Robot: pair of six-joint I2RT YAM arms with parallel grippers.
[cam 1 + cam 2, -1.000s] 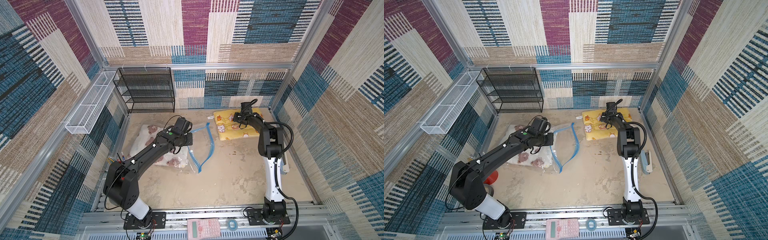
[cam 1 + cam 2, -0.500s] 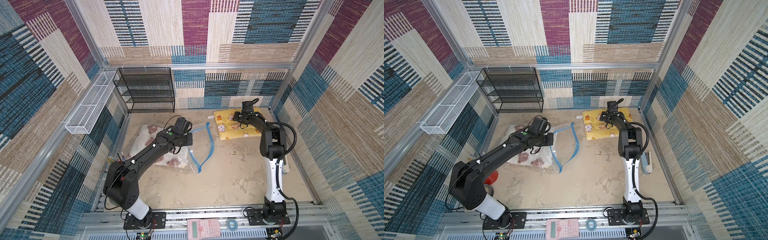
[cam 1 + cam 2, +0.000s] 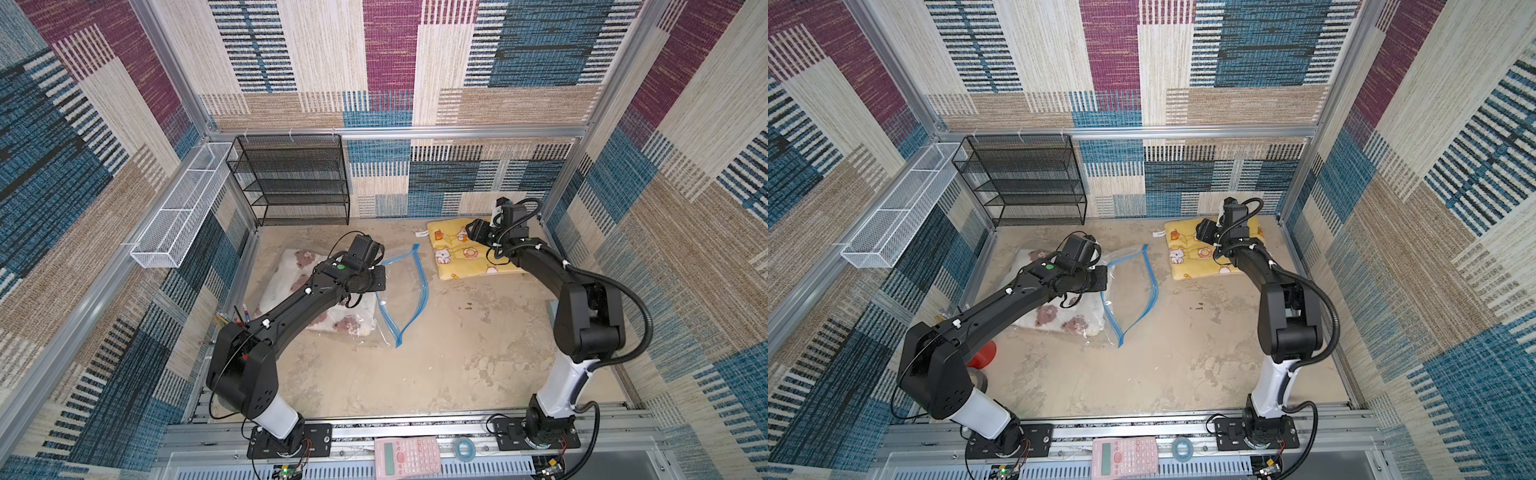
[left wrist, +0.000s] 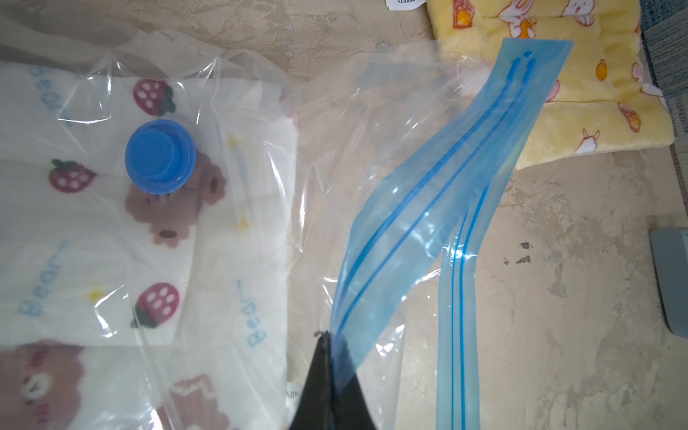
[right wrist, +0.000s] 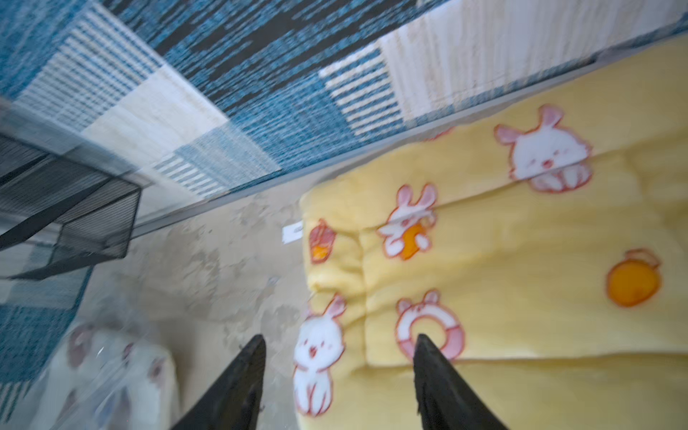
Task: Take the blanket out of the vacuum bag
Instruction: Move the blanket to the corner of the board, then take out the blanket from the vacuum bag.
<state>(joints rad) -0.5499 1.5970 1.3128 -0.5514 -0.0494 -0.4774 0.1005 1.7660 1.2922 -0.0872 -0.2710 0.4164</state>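
At its zip edge (image 4: 428,186), left fingers (image 4: 316,394) pinch the vacuum bag (image 4: 327,111); right fingers (image 5: 231,387) gape, empty.

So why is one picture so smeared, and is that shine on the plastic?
Right wrist view: everything is smeared, the yellow blanket and the wall alike, probably motion blur. Left wrist view: sharp, with white glare streaks on the bag creases; the blue cap is crisp. Both top views: evenly lit and in focus, the frame posts slightly bowed by a wide lens.

Blue, maroon and beige woven walls (image 3: 390,62) box in a mottled tan floor (image 3: 457,365); black mesh rack (image 3: 299,183) stands at the back.
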